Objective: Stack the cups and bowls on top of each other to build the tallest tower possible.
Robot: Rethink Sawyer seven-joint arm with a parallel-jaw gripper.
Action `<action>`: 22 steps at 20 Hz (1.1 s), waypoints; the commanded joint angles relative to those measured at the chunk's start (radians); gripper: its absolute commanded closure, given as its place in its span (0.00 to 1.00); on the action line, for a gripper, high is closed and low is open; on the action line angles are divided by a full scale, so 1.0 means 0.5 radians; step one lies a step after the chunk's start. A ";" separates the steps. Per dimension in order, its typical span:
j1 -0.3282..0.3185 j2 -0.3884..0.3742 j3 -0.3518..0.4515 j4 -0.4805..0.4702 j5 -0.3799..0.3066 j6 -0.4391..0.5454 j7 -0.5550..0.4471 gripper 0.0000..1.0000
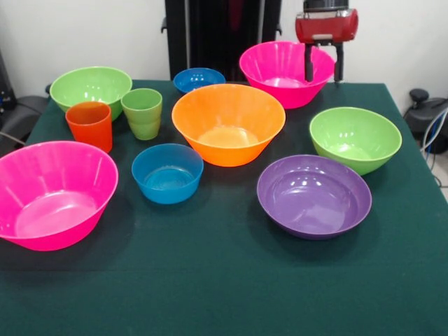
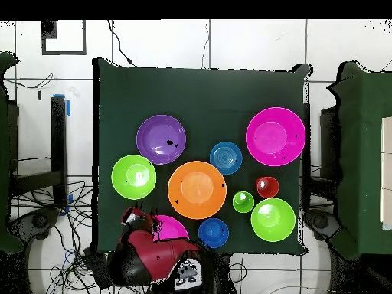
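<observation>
On my front feed the gripper (image 1: 323, 70) has two thin dark fingers (image 1: 308, 64), straight and flat-sided; above them sits a glossy red housing (image 1: 326, 26) with rounded corners, topped by a dark grey collar; behind stands the black pedestal (image 1: 222, 35), a tall column with a vertical groove; from overhead I see the arm (image 2: 153, 256) as a bulky rounded shell, deep red with black sections; a white patch with dark markings (image 2: 186, 272) shows near its base.

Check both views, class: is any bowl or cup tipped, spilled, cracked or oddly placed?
Nothing stands out. All eight bowls and both cups sit upright, apart and empty on the green table. The gripper hangs open beside the far pink bowl.
</observation>
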State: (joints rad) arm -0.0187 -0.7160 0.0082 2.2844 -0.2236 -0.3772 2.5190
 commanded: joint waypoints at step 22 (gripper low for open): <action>-0.091 0.263 0.168 -0.081 -0.048 -0.149 0.231 1.00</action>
State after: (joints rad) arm -0.0480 -0.6056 0.0231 2.2837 -0.2254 -0.4321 2.5190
